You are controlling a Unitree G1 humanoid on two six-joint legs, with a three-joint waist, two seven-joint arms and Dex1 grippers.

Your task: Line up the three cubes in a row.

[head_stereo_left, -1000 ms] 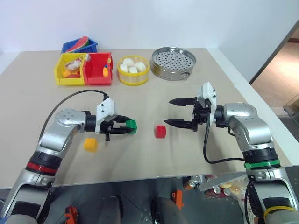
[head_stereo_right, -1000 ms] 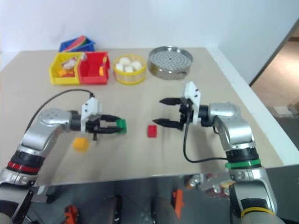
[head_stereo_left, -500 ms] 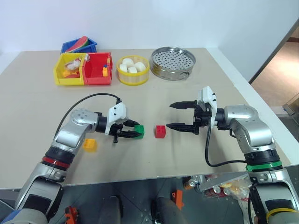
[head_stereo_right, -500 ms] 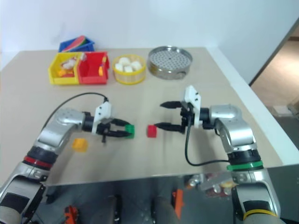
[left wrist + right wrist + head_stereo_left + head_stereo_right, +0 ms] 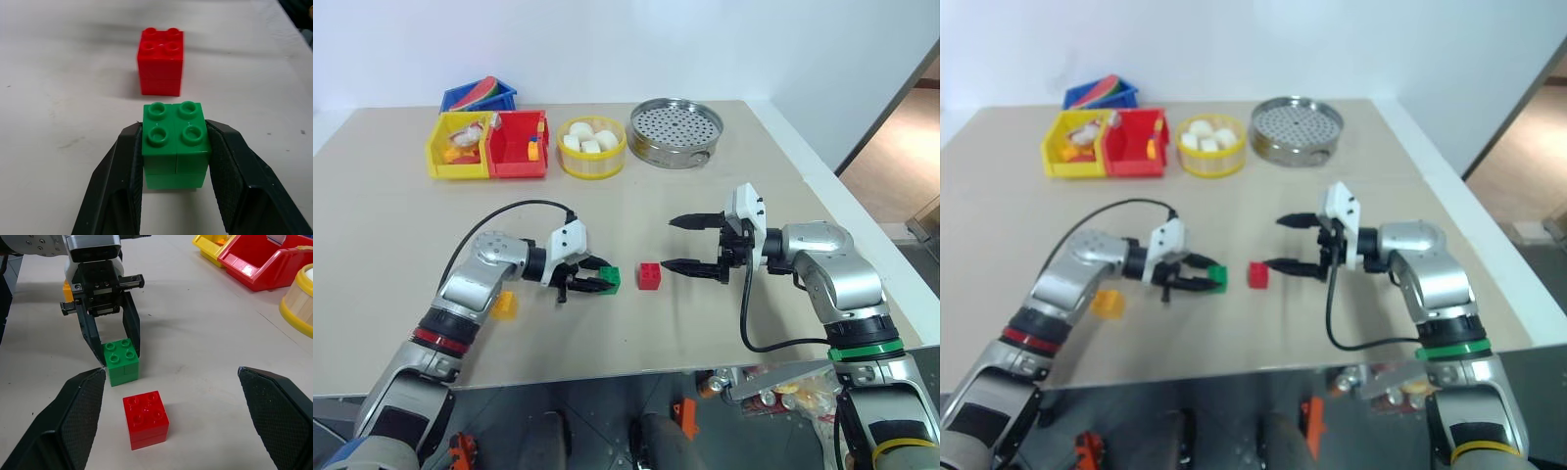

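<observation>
At mid-table, just left of the red cube (image 5: 650, 276), the green cube (image 5: 610, 280) sits pinched between the left gripper (image 5: 591, 281) fingers, studs up, small gap remaining; likely being set beside red to start the row. Orange-yellow cube (image 5: 503, 304) lies well apart, leftward. Right gripper (image 5: 688, 243) hovers beside red, jaws spread wide, empty.

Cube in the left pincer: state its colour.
Green cube, gripped by the left pincer; clearest in the left wrist view.
</observation>
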